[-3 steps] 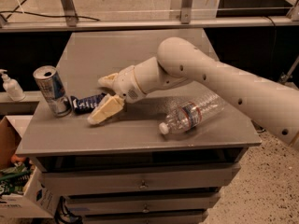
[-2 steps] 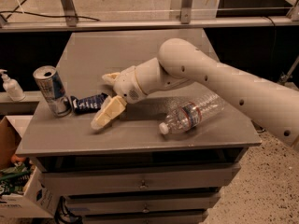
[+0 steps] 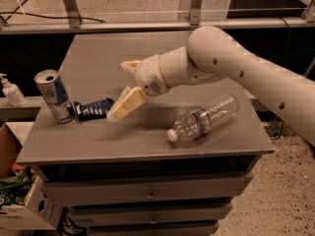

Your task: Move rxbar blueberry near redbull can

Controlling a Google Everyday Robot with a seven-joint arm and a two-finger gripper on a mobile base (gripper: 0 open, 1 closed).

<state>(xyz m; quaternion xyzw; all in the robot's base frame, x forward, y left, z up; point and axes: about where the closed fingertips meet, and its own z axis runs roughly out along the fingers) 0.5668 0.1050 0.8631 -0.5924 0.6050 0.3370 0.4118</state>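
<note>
The gripper (image 3: 118,91) is seen left of centre in the frame, above the grey worktop (image 3: 147,137), at the end of a cream arm (image 3: 236,65) that reaches in from the right edge. Its jaws are held wide apart and nothing is clamped between them; one points toward the upper left, the other slants down toward the lower left. The rxbar blueberry (image 3: 93,108) is laid flat on the worktop, outside the jaws, just left of the lower one, with its right end at that tip; contact cannot be told. Its left end is set against the upright redbull can (image 3: 54,96). A clear plastic water bottle (image 3: 202,119) is laid on its side right of centre.
</note>
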